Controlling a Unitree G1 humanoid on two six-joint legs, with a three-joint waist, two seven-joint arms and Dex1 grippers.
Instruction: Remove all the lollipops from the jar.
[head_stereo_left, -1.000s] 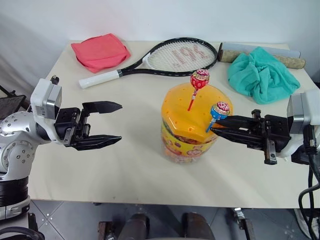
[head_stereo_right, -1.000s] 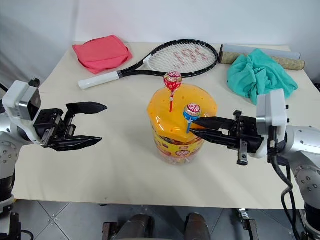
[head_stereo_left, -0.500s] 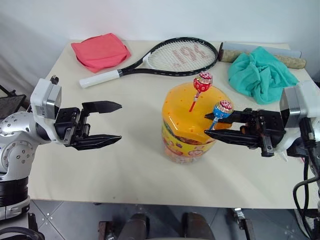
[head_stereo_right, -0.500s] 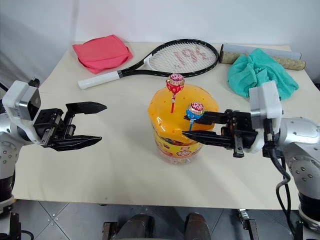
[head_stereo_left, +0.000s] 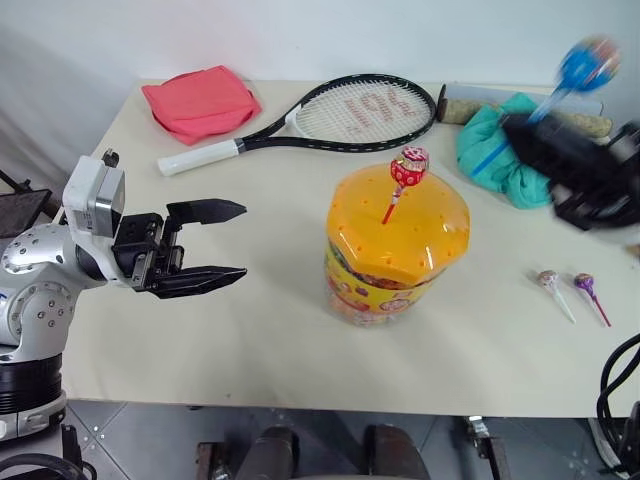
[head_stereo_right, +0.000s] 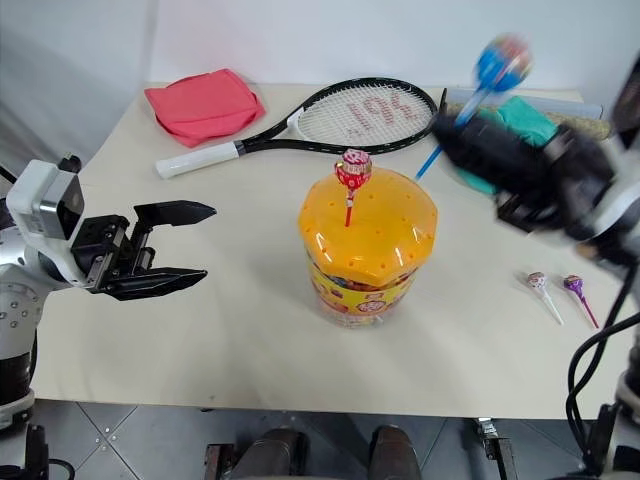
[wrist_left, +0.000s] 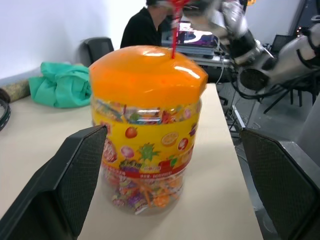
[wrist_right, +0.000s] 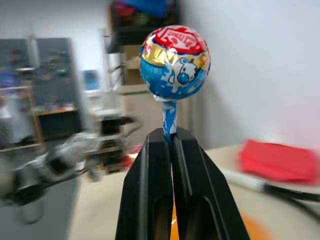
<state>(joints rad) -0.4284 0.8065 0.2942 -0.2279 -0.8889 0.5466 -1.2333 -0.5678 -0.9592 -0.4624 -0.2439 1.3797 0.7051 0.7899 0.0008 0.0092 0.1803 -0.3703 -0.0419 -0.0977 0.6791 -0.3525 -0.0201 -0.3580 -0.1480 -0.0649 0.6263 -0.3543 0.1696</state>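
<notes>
Lifted clear, right tool (wrist_right: 170, 135) pinches blue lollipop (wrist_right: 173, 62) aloft.

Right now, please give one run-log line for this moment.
right gripper: shut on blue lollipop | red lollipop: in jar | left gripper: open

The left gripper (head_stereo_left: 222, 243) hangs level with its two black fingers spread apart. The raised right gripper (wrist_right: 169, 136) (blurred in the head views) has its black fingers pinched together on a blue stick.
</notes>
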